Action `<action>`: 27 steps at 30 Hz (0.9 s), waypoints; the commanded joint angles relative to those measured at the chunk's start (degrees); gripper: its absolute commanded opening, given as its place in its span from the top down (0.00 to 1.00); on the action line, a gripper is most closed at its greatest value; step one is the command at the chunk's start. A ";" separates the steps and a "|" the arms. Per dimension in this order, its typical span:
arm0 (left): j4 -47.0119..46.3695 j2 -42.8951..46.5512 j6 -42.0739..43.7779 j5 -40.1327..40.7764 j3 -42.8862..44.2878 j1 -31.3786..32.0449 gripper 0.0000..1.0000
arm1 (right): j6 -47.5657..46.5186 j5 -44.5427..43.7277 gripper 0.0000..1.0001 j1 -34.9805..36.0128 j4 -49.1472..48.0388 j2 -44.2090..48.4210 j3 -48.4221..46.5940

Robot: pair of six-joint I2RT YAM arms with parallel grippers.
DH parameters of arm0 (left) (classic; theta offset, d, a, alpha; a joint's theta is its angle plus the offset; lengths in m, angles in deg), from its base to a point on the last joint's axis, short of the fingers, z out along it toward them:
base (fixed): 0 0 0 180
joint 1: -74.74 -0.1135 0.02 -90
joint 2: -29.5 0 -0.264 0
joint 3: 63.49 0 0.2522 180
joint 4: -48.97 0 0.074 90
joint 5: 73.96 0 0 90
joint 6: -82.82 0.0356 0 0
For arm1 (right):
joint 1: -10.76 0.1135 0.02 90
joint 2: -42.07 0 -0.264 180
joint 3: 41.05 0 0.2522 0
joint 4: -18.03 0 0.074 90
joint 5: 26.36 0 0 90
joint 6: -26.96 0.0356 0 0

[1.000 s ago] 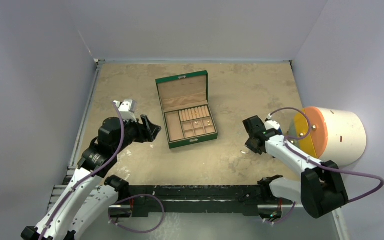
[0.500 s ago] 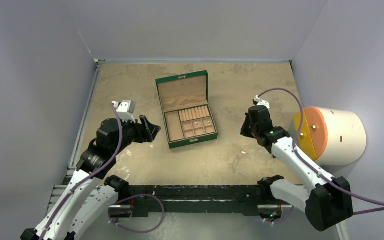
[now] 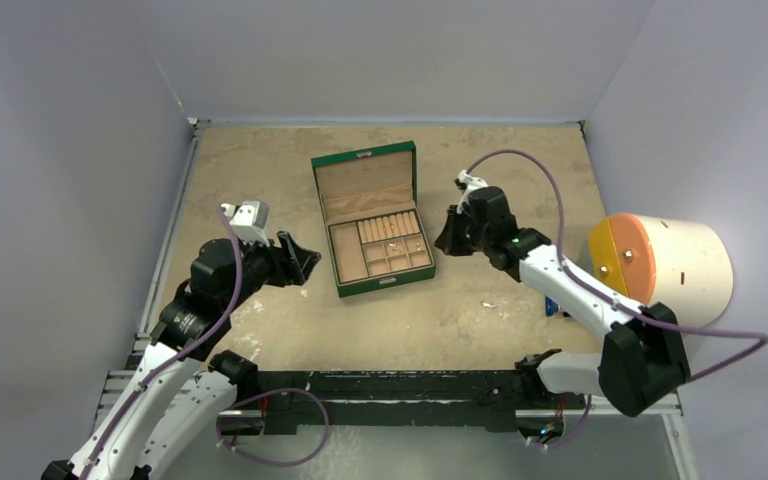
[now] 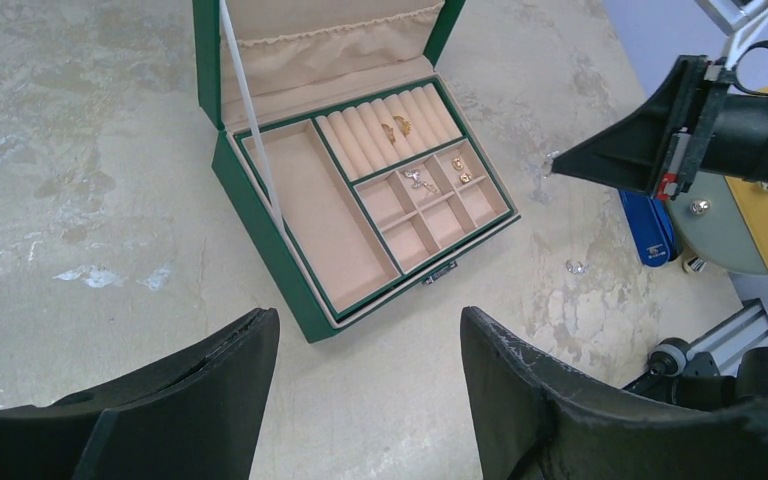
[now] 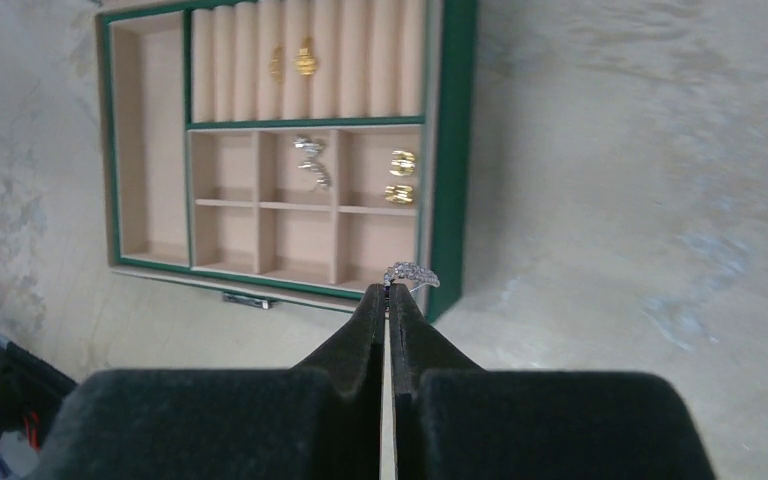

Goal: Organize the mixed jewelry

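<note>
The right pincer (image 5: 388,290) has its fingers pressed together, clamped on a sparkly silver piece (image 5: 412,272) that sticks out just past the tips. In the wrist view the piece sits over the green rim at a front corner of the open green box (image 5: 452,150). Seen from above, this pincer hangs just beside the box's right side.

Inside the box, two gold rings (image 5: 305,58) sit in the ring rolls. A thin silver piece (image 5: 312,162) lies in one small compartment, and two gold studs (image 5: 401,163) lie in the compartment next to it. The long compartment is bare.

On the tabletop (image 3: 260,170), a loose piece (image 3: 488,304) lies well apart from the box, near a blue tool (image 3: 552,305) and a white cylinder (image 3: 680,270) with an orange and yellow face.

The left pincer (image 4: 365,320) is on the box's other side, with its fingers wide apart and holding nothing. It is pointed toward the box.
</note>
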 commanded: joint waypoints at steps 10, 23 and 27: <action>-1.89 1.22 -0.08 -0.06 1.13 -0.54 0.34 | 0.43 -3.23 1.00 7.98 -2.99 -11.99 -7.92; -1.98 0.52 -0.07 -0.40 1.14 -0.65 0.34 | 1.12 -6.87 1.00 9.11 -2.15 -14.62 -5.87; -1.98 0.43 -0.08 -0.28 1.16 -0.62 0.34 | 0.97 -8.14 1.00 9.39 -1.32 -14.93 -6.17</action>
